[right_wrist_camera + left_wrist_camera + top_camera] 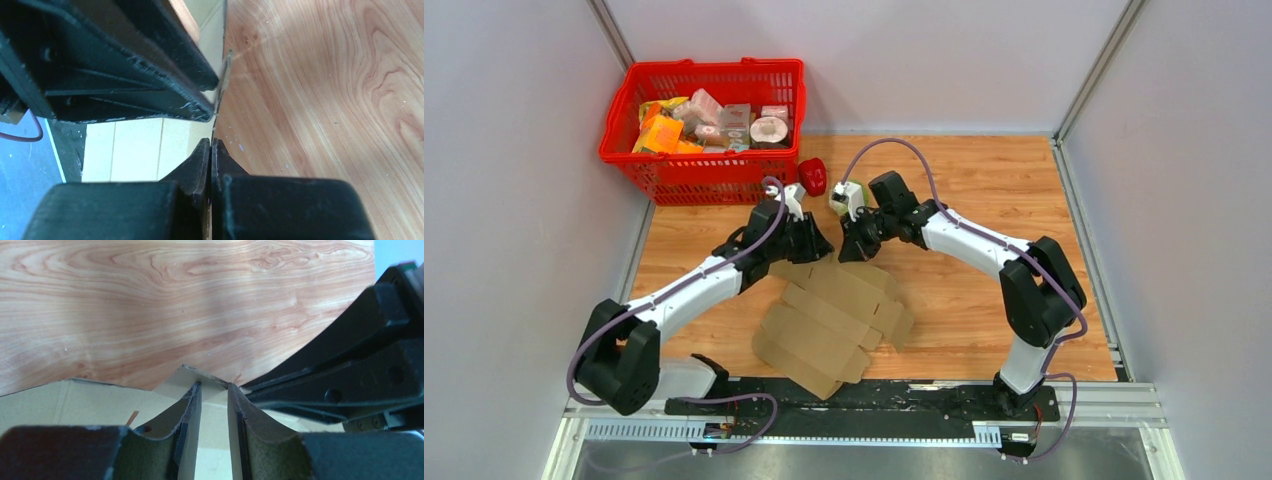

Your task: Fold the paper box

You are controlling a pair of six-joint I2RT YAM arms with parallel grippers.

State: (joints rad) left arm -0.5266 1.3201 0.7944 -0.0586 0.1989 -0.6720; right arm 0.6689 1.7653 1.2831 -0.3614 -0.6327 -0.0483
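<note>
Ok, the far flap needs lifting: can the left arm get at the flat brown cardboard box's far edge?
Probably yes: the left gripper is at the far edge of the flat brown cardboard box, fingertips at a flap corner; right gripper crowds alongside.

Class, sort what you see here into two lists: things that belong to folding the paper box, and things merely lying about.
Belongs to the job:
- paper box, lying flat
- left gripper, at the box's far edge
- right gripper, pinching that edge

Lying about:
- red basket
- printed packages inside it
- small red item beside the basket
</note>
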